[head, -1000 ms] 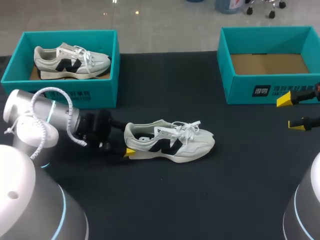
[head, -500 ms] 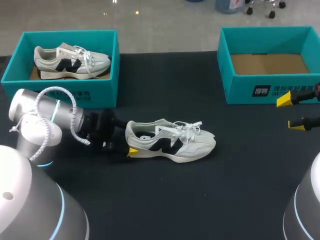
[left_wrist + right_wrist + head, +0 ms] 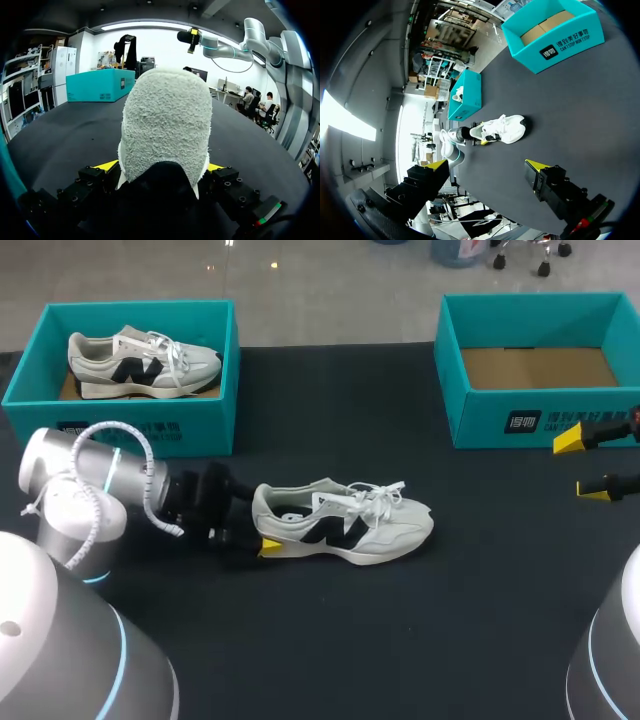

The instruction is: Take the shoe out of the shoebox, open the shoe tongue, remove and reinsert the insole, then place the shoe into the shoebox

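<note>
Seems to be early in the task: can count only the first step as done, with the shoe out on the table, upright on its sole, toe toward the right, between the left box and the right box. Cannot see the tongue pulled open, and cannot make out the insole, so probably all still to do – opening the tongue, taking out and putting back the insole, returning the shoe to a box. Grips the heel with the left gripper, yellow tips closed against it from both sides in the left wrist view; reaches in low from the left, nearly flat along the table. Hovers the right gripper at the right edge, just in front of the empty right box and well apart from the shoe – fingers spread wide, nothing between them. Should note also a second shoe lying in the left box.
</note>
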Motion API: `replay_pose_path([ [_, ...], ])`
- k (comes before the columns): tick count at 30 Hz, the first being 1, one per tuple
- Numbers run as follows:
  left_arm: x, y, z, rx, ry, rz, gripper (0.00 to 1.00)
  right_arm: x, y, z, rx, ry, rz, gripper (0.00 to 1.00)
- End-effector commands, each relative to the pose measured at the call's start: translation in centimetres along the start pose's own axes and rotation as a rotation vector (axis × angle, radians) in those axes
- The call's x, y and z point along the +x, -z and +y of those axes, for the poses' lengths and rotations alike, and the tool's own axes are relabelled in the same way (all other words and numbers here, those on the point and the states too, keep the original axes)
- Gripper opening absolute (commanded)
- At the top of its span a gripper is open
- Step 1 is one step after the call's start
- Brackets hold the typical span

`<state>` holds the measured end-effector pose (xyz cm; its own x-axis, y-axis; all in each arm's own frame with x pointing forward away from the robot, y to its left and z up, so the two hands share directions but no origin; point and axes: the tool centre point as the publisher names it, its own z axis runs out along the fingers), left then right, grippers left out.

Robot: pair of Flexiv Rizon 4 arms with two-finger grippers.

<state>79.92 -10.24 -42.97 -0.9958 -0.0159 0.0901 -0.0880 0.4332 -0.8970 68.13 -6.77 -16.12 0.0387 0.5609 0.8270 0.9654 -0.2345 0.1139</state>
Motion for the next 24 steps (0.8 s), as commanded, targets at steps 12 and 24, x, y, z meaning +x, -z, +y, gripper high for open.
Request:
replay_pose_path([
  [12,0.57,-0.23,0.19,-0.019,0.007,0.023,0.00,0.04,-0.02,-0.15,-0.002,-0.001,-0.003,1.00],
  [24,0.69,-0.30,0.21,-0.026,0.006,0.037,0.00,0.04,-0.02,-0.15,-0.002,-0.001,-0.003,1.00],
])
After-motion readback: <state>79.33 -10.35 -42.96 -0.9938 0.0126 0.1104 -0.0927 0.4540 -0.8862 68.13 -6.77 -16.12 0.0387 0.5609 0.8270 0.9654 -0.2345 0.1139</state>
